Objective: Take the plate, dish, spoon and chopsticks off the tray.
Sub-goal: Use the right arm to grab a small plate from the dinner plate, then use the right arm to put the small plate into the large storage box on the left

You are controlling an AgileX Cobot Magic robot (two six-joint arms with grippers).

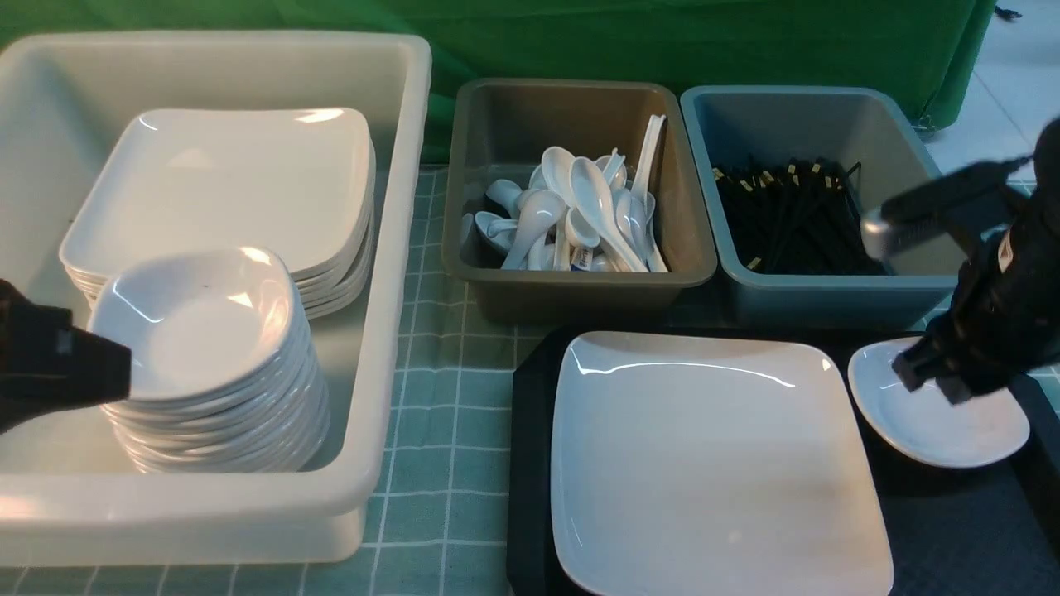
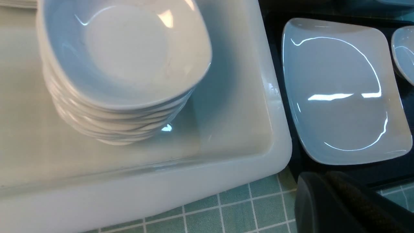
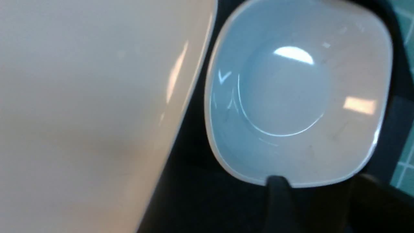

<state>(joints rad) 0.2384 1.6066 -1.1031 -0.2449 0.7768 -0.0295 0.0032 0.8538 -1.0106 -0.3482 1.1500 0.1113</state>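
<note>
The large white plate (image 1: 712,463) lies on the black tray (image 1: 530,463) in the front view. To its right on the tray sits the small white dish (image 1: 952,422), empty inside (image 3: 291,97). My right gripper (image 1: 927,377) hangs over the dish's near rim, open. In the right wrist view its fingers stand apart (image 3: 323,184), and one fingertip (image 3: 276,184) overlaps the rim. My left gripper (image 1: 108,372) is shut and empty above the white tub, its fingers pressed together (image 2: 326,176). No spoon or chopsticks show on the tray.
A white tub (image 1: 397,248) at left holds a stack of plates (image 1: 232,182) and a stack of dishes (image 1: 199,331). Behind the tray, a brown tub (image 1: 580,281) holds several spoons and a grey-blue tub (image 1: 828,302) holds black chopsticks. A checked green cloth covers the table.
</note>
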